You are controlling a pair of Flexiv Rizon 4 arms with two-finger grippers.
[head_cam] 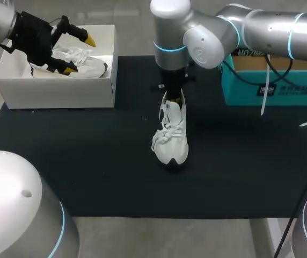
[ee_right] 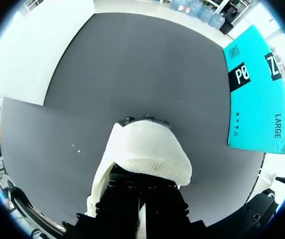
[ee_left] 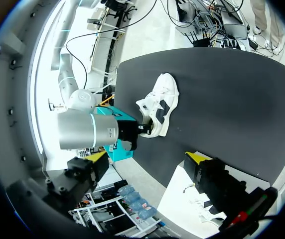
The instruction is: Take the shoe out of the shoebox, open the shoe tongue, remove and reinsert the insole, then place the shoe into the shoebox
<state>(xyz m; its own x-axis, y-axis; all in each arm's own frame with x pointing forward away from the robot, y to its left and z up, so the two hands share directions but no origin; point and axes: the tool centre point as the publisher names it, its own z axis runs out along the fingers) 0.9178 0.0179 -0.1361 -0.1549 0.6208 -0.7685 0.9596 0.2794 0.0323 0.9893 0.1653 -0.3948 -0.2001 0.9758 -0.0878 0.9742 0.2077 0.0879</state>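
A white shoe (head_cam: 170,134) stands on the black mat (head_cam: 89,172) in the middle, toe toward the front edge. My right gripper (head_cam: 173,95) comes down on its heel and reaches into the shoe's opening. In the right wrist view the white heel (ee_right: 150,154) covers the dark fingers (ee_right: 157,199), and their yellow tips are hidden. My left gripper (head_cam: 80,54) hangs open over the white shoebox (head_cam: 57,91) at the back left, which holds a second white shoe (head_cam: 83,64). The left wrist view shows its open gripper (ee_left: 150,157), the shoe on the mat (ee_left: 158,110) and the boxed shoe (ee_left: 207,211).
A teal box (head_cam: 271,86) stands at the back right of the mat, also beside the heel in the right wrist view as the teal box (ee_right: 257,99). Bare mat lies in front of the shoe and to its left.
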